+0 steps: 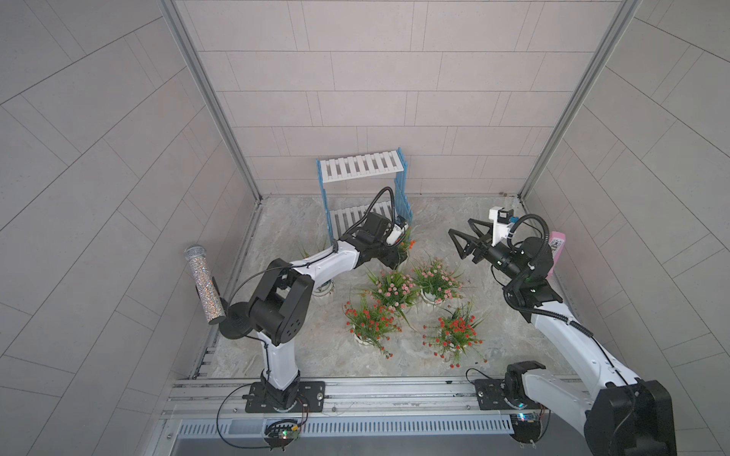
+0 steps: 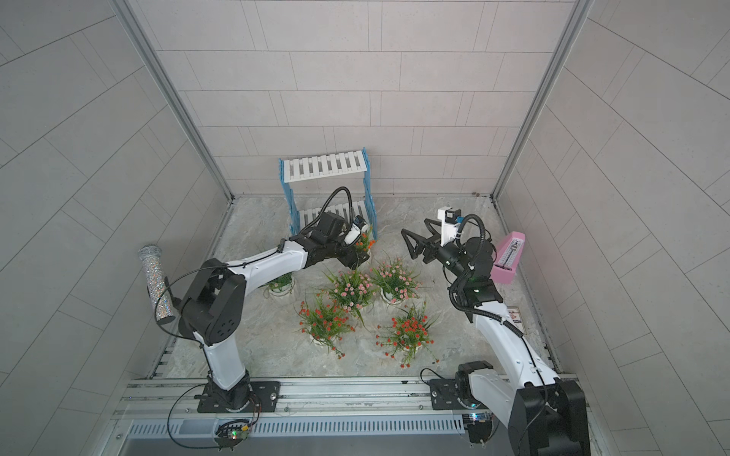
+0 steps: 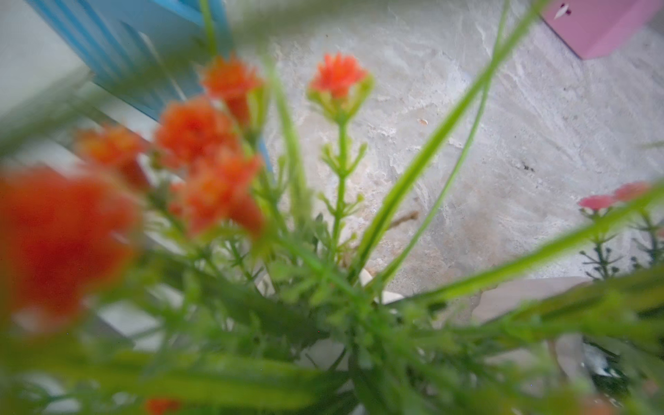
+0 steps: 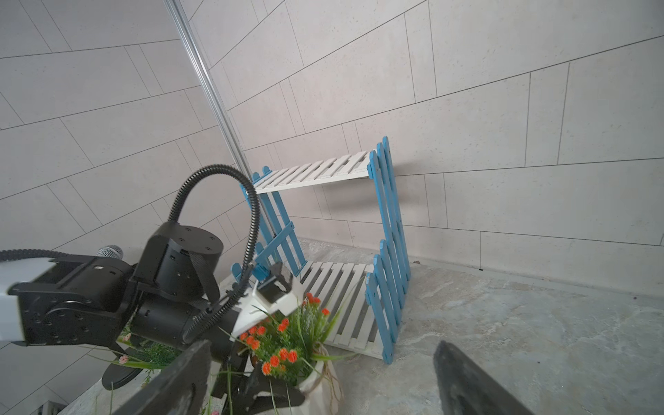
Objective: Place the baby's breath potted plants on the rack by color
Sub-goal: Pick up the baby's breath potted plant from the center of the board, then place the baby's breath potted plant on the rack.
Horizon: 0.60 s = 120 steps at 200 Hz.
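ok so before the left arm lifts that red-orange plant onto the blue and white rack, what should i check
1. The left gripper at the white ribbed pot of the red-orange plant: ok.
2. Jaws shut on the pot: cannot tell.
3. Both white slatted shelves of the blue-sided rack free: ok.
4. The right gripper open, away from the rack: ok.
5. The nearest pink-blossomed plant clear of the left arm: cannot tell.

Light was soft, even and diffuse, casting only faint shadows beneath the plants [image 1: 395, 290]. Both top views kept wall [image 1: 375, 79] lines straight near their edges. The left wrist view was badly blurred: red-orange blossoms [image 3: 194, 133] nearest the lens smeared, the floor [image 3: 503, 143] beyond sharper.
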### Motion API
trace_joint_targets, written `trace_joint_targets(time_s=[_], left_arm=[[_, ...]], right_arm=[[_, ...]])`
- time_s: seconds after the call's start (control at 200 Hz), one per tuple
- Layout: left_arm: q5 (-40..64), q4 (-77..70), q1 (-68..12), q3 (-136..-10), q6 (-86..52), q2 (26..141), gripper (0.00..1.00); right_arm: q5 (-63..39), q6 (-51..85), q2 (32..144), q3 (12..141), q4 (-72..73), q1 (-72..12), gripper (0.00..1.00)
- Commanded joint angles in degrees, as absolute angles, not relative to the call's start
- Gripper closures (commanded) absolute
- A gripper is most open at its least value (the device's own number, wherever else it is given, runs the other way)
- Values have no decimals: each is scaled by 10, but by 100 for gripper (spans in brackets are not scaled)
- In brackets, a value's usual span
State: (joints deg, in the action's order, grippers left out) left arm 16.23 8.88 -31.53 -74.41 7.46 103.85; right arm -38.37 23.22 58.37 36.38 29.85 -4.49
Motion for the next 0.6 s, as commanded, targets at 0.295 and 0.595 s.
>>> trace_joint_targets(time_s=[0.295,0.595], left_arm=[[45,44,-206,-813,-38,1042,22],[-101,-1,-199,-852,-107,1117,22]], right_arm=[[-375,231,571,344,315,-48,1],[-372,219,578,346,307,-48,1]])
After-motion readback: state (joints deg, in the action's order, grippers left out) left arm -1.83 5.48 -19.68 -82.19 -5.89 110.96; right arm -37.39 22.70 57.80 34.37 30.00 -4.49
